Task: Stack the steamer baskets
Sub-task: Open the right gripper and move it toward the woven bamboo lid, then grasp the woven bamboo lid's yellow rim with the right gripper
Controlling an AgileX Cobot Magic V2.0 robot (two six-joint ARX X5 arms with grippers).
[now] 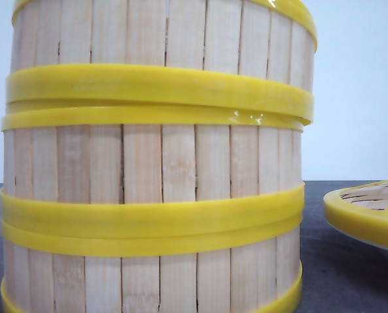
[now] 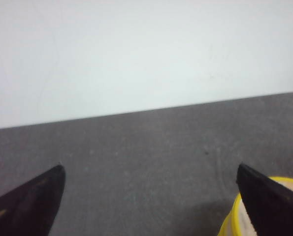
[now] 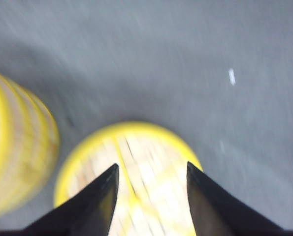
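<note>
- Three steamer baskets [image 1: 154,163] stand stacked left on my table [image 1: 350,274]; stacking looks done
- left pincer [image 2: 151,196] gapes wide, empty
- right pincer [image 3: 152,196] spread above the lid [image 3: 136,162]; maybe lidding remains

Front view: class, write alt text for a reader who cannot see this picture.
A stack of three round steamer baskets, pale vertical bamboo slats with thick yellow plastic rims, fills most of the frame on a dark grey table. At the right edge lies a flat yellow-rimmed woven bamboo lid, against a pale wall.
</note>
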